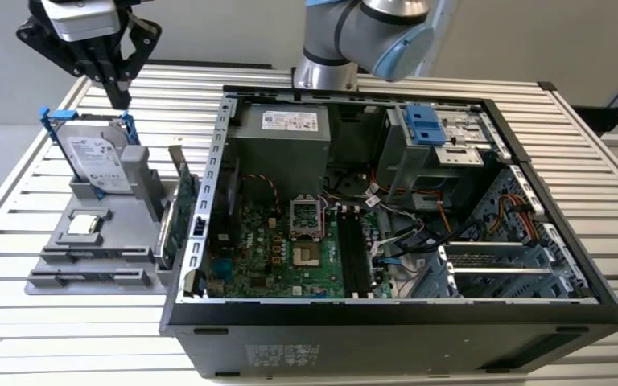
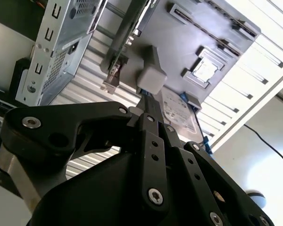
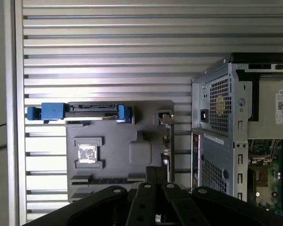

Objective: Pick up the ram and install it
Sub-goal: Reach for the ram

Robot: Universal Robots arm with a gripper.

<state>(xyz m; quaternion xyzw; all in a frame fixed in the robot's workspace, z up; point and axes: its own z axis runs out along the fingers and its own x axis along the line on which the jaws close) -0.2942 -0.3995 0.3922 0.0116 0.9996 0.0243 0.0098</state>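
**Gripper closed and empty above the parts holder, ram in its slot**

From my station I take the flat grey plastic parts holder (image 1: 126, 235) as my reference. It lies on the slatted metal table (image 1: 62, 322). The black two-finger gripper (image 1: 122, 100) hangs above the holder's far end. Its fingers are drawn together to a point with nothing between them, and they touch nothing.

Just under the gripper, a silver hard drive with blue side rails (image 1: 100, 157) stands upright in that end of the holder. A small square silver processor chip (image 1: 86, 225) lies flat in a recess at the holder's middle.

The ram (image 3: 106, 180) appears in the first wrist view as a long, thin dark strip. It is set on edge in a narrow slot on the far side of the chip from the drive, and the gripper is well apart from it. I cannot make out its colour from here.

On the holder's edge, toward the exterior view's right, a green expansion card with a metal bracket (image 1: 186, 205) stands on edge. Just beyond it is the open black computer case (image 1: 395, 312), lying on its side, with the green motherboard (image 1: 277, 249) and its long black memory slots (image 1: 352, 253) facing up.
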